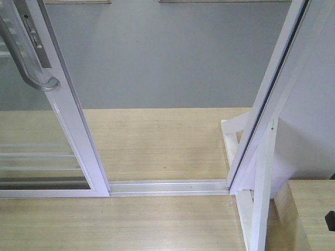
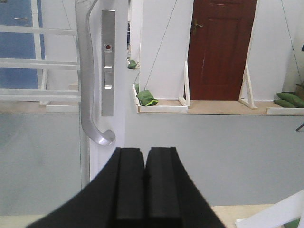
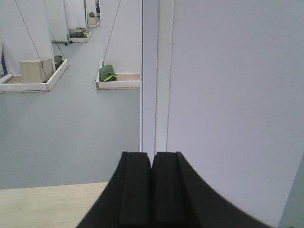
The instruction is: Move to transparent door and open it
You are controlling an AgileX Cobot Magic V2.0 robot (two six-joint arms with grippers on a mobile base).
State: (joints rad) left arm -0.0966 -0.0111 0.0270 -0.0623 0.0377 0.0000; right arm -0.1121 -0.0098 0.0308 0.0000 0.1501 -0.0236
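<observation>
Wide gap beside transparent door [image 1: 68,125]

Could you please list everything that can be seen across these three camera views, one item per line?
transparent door with white frame and thin white bars: one, clear glass, left of front view
curved grey metal pull handle: one, on the door's stile
aluminium floor track: one, silver, across the threshold
white door jamb with wooden brace: one, right of front view
light wooden floor platform: one, beige, under the doorway
dark red panelled door: one, far background
green sandbags: several, on distant platforms
left gripper: black jaws closed, empty
right gripper: black jaws closed, empty
</observation>
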